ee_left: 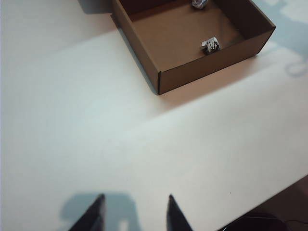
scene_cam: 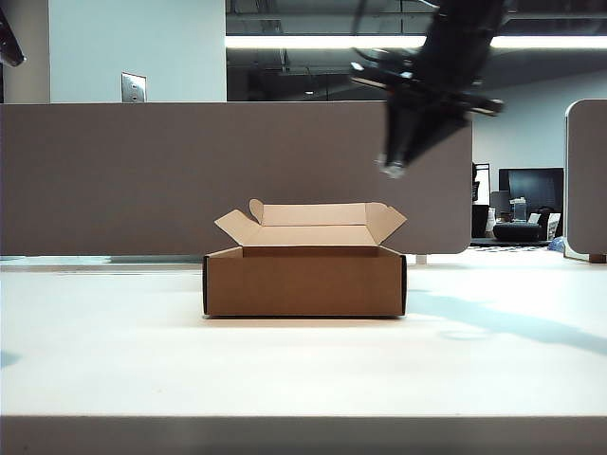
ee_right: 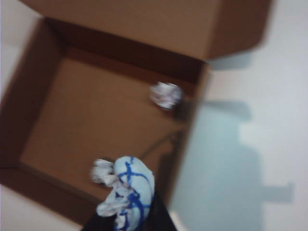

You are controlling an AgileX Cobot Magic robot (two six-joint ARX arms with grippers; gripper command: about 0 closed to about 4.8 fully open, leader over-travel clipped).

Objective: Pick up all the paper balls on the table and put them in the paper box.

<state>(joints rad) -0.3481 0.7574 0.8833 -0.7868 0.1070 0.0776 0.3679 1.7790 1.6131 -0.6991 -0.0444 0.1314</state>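
Observation:
The brown paper box [scene_cam: 303, 281] stands open in the middle of the white table [scene_cam: 114, 351]. High above its right rear flap hangs my right gripper [scene_cam: 391, 167], blurred. In the right wrist view that gripper [ee_right: 129, 217] is shut on a white paper ball with blue print [ee_right: 131, 190], over the box's [ee_right: 96, 120] near wall. Another paper ball [ee_right: 166, 95] lies inside by a corner. My left gripper [ee_left: 134, 206] hovers open over bare table, short of the box [ee_left: 168, 72], nothing between its fingers. Two paper balls [ee_left: 210, 44] [ee_left: 199, 4] lie in the box.
A grey partition panel [scene_cam: 114, 180] runs behind the table, with a second panel [scene_cam: 588, 180] at the far right. The table's edge [ee_left: 284, 190] passes close to my left gripper. The box's flaps [scene_cam: 313, 223] stand up at the back.

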